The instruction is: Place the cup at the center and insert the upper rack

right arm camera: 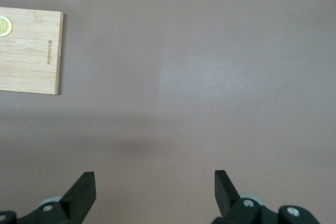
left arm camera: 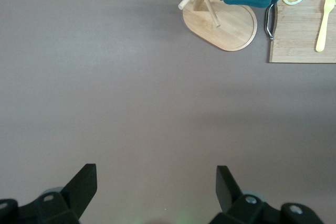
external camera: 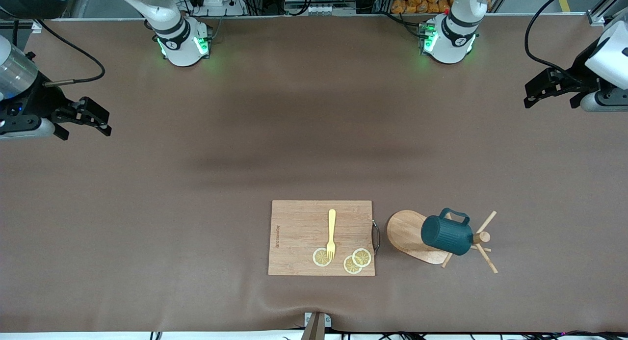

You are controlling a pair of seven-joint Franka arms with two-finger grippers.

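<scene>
We see two glossy white rounded arm bases (external camera: 179, 38) with black joint bands | green lights glowing at each base | matte black two-finger left gripper (external camera: 552, 91) and right gripper (external camera: 83, 118) with angular black fingers (left arm camera: 84, 184) | black cables looping to both wrists | silver wrist cylinder on our right arm.

A wooden cutting board (external camera: 321, 237) is laid on the brown counter (external camera: 196, 207); a yellow fork (external camera: 331, 233) and three lemon slices (external camera: 362, 257) are placed on it
</scene>
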